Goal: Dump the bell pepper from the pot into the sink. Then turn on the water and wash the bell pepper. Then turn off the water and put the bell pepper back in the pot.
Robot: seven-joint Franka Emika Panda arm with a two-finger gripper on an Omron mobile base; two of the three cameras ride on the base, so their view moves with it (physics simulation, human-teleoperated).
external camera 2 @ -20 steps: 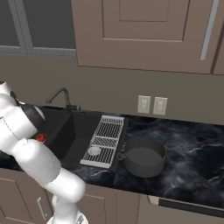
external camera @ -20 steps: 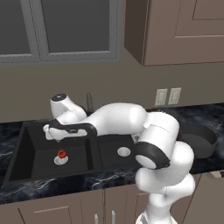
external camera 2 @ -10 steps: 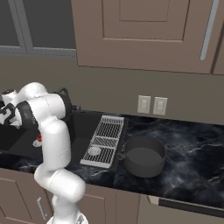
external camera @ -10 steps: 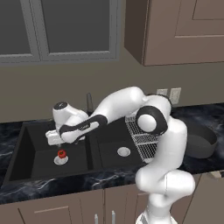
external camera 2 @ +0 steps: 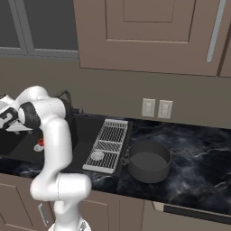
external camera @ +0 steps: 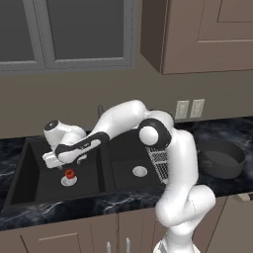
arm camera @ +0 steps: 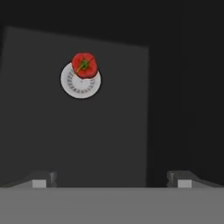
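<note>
Dark marbled countertop runs under brown cabinets, and you have the black double-basin sink set into it at the left. Your arm reaches across from the right and hangs over the left basin, with the gripper above the basin floor and its jaws spread wide, holding nothing; from the hand camera you see the two finger tips far apart at the bottom edge with bare basin floor between them. Look for the bell pepper on the floor of that left basin: it sits on the round silver drain, overlapping the drain's upper edge in the hand view, its green stem facing the camera. It lies clear of the fingers, well ahead of them. You can see the pot standing upright on the counter to the right of the sink, beside the silver wire rack, well apart from the pepper. A second drain shows in the right basin. Two wall outlets sit on the backsplash above the pot.
</note>
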